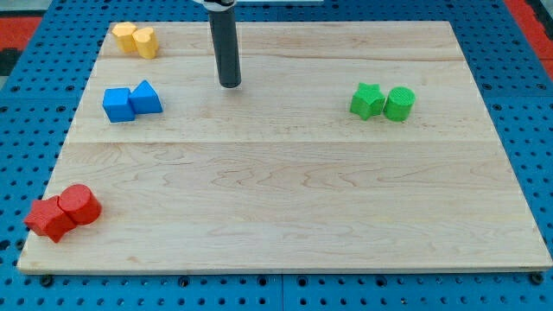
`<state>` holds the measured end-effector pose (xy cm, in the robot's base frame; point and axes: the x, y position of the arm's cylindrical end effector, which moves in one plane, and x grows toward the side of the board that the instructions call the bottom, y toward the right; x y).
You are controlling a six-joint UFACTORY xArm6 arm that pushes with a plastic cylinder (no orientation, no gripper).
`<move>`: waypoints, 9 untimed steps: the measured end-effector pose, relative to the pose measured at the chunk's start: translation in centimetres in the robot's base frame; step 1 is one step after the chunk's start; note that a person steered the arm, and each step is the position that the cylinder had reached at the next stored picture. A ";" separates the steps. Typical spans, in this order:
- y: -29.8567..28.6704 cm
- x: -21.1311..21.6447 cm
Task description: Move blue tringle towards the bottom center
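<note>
The blue triangle block (146, 98) sits on the wooden board near the view's upper left, touching a blue cube (117, 104) on its left side. My dark rod comes down from the view's top, and my tip (229, 85) rests on the board to the right of the blue triangle, a clear gap apart and slightly higher in the view. Nothing touches my tip.
Two yellow blocks (136, 39) lie at the top left corner. A green star (368, 101) and a green cylinder (399, 104) sit together at the right. A red star (49, 218) and a red cylinder (79, 205) sit at the bottom left. The board (285, 216) lies on blue pegboard.
</note>
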<state>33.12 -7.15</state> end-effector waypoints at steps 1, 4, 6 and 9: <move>-1.8 -0.5; -4.3 -0.6; -11.0 -0.5; -7.3 4.8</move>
<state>37.88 -14.47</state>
